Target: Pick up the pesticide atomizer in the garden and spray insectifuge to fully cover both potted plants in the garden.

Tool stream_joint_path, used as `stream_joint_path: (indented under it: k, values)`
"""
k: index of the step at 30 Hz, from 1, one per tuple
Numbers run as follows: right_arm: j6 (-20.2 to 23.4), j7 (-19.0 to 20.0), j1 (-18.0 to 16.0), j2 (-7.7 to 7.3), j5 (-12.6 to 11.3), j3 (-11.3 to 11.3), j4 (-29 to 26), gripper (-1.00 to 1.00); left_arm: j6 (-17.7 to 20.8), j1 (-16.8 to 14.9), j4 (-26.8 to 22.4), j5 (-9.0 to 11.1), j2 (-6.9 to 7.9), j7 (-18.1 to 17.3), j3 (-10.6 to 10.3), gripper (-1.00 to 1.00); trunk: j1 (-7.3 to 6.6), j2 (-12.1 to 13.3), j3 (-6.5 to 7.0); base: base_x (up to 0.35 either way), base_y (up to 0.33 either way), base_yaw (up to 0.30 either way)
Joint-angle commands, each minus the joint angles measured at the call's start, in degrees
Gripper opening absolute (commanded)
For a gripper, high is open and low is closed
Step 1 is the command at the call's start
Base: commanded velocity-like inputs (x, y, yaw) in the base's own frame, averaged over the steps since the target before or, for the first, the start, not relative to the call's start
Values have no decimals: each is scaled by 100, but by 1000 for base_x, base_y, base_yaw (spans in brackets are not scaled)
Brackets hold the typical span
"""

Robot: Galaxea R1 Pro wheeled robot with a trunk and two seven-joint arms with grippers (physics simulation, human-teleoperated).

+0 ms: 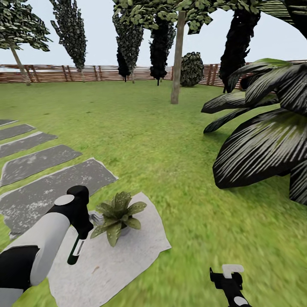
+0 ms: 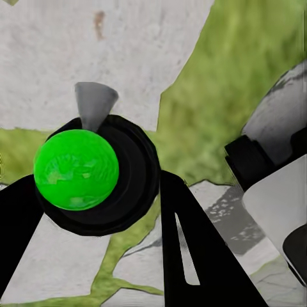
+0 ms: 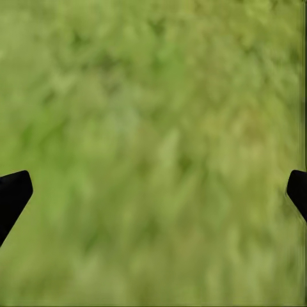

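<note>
Dark-green pesticide atomizer (image 1: 76, 251) hangs clamped in the left gripper (image 1: 82, 233), potted plant (image 1: 118, 216) just beside; right gripper (image 1: 227, 277) spread wide, empty.

Head high; wrists close above lawn (image 1: 170, 140).

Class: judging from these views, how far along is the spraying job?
Done: the pesticide atomizer is picked up, held in the left gripper. In hand: it hangs beside one potted plant on a pale slab. Left: no spray is visible, and the plant still needs spraying.
</note>
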Motion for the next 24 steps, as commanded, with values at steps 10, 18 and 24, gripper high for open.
stream_joint_path:
  k: [10,18,24]
  values:
    - [-14,-17,-2,-2,-50,50,1,100,61,-3,-7,-56,1,-53,17,-100,1,-2,-5,253,-112,0]
    - [-14,-16,-2,-2,-50,51,1,100,61,105,-5,-57,-42,308,764,-100,1,-2,-5,12,-1,0]
    - [-14,-17,-2,0,-53,49,-6,100,61,144,2,-61,-180,399,810,-100,1,-2,-5,0,0,7]
